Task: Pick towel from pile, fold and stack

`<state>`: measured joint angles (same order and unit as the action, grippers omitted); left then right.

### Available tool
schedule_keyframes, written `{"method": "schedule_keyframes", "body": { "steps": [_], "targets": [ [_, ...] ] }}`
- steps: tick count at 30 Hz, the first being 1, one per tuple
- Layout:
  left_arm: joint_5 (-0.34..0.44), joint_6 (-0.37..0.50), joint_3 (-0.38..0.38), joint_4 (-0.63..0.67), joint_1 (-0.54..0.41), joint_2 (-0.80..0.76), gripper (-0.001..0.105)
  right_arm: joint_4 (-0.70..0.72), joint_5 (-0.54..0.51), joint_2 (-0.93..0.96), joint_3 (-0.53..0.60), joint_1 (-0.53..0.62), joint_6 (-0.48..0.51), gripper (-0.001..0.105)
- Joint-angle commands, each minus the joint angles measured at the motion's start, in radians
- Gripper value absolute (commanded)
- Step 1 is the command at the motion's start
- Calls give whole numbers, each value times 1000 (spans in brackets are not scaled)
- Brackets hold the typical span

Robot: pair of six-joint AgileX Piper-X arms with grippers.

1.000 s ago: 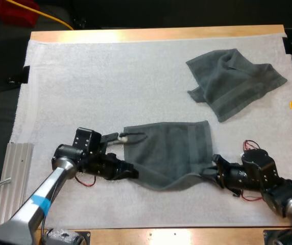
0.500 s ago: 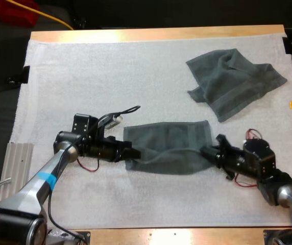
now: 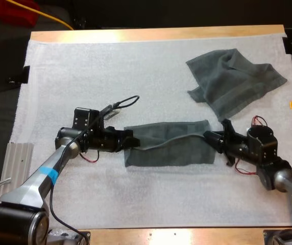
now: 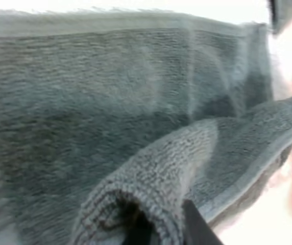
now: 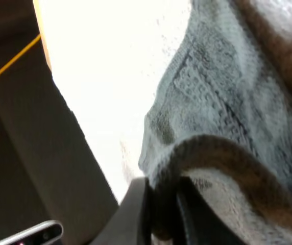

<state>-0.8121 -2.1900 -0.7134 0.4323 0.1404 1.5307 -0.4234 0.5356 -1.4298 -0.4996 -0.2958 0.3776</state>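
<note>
The dark grey-green towel [image 3: 169, 145] lies mid-mat as a long rectangle of fuzzy terry, with a flatter woven band near one end. Left gripper [image 3: 131, 140] is clamped on its left edge and right gripper [image 3: 208, 137] pinches the right edge. The edge strung between them stands up as a soft rolled ridge over the bottom layer. Up close the loops look ribbed. A second towel [image 3: 235, 81], crumpled, sits far right on the nubbly white mat [image 3: 110, 76], only slightly apart; one corner is maybe flopped over.
</note>
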Motion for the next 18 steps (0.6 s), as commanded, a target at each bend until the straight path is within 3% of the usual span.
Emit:
{"method": "schedule_keyframes", "body": {
  "steps": [1, 9, 16, 18],
  "targets": [
    [30, -6, -7, -18, -1, 0, 0, -30, 16, -9, -12, 5, 9, 1],
    [136, -6, -8, -42, -1, 0, 0, -44, -29, -33, -17, 5, 6, 1],
    [150, -6, -8, -49, -1, 0, 0, -44, -45, -33, -17, 5, 6, 1],
    [148, -6, -8, -49, -1, 0, 10, -44, -45, -33, -17, 5, 6, 1]
  ]
}}
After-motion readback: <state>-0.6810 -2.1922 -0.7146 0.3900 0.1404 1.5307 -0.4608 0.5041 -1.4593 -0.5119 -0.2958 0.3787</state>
